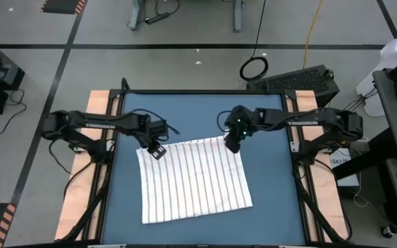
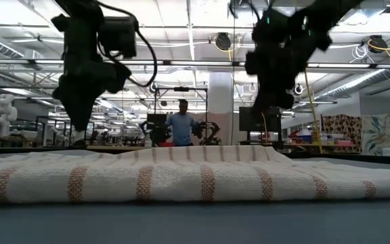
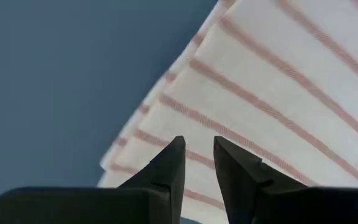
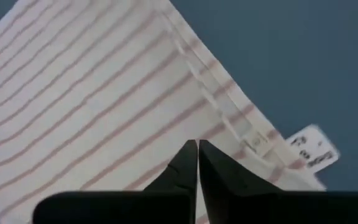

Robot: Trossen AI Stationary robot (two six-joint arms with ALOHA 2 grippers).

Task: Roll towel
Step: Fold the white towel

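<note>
Right fingers [image 4: 197,163]: pressed together tip to tip, nothing visible between them; whether they pinch cloth cannot be told.
Right gripper [image 1: 232,144]: over the towel's far right corner, tips hovering low above the hem.
Left fingers [image 3: 169,167]: narrow gap between the two tips, not clenched; towel cloth seen in the gap.
Left gripper [image 1: 156,151]: at the towel's far left corner, tips over the striped edge.
Towel [image 1: 193,179]: spread flat on the blue table [image 1: 185,114], roughly central and nearer the front edge, turned slightly askew; stripes run front to back.
Towel hem: folded border along the far right edge, with a small white label [image 4: 312,151] sticking out onto the table.
Arms: both reach inward from the table's sides, meeting the towel's far edge.
Background: a person [image 2: 182,124] stands in the room beyond the table.
</note>
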